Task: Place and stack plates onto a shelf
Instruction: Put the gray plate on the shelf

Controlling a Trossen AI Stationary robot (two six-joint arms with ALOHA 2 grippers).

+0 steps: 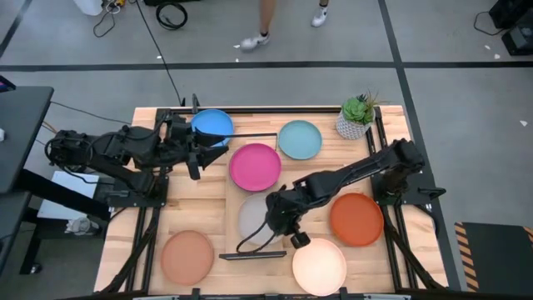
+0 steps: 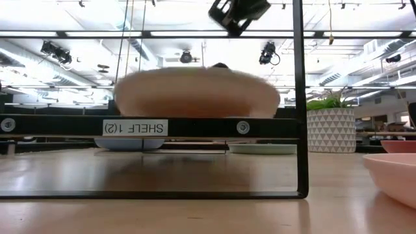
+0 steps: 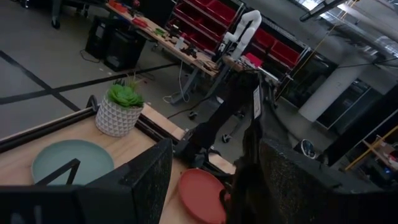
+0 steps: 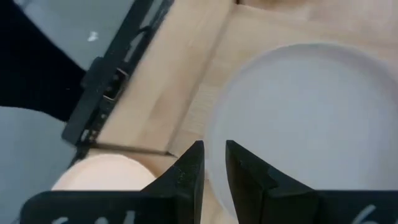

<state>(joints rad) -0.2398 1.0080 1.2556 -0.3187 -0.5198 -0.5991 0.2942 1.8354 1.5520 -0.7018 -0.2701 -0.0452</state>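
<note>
The right gripper point(image 1: 283, 223) reaches left and down over the grey plate's point(image 1: 252, 215) right rim on the shelf point(image 1: 218, 200), fingers point(image 4: 189, 177) slightly parted, gripping nothing. The left gripper point(image 1: 198, 150) hovers part open beside the blue plate point(image 1: 212, 125).

One plate point(image 1: 255, 213) lies on the shelf point(image 1: 240, 193) mid-table; another point(image 1: 255, 166) sits behind it. Two plates point(image 1: 211, 125) point(image 1: 300, 139) lie at the back, a plant pot point(image 1: 355, 118) in the back right corner, three plates point(image 1: 187, 257) point(image 1: 319, 266) point(image 1: 356, 219) along the front.
</note>
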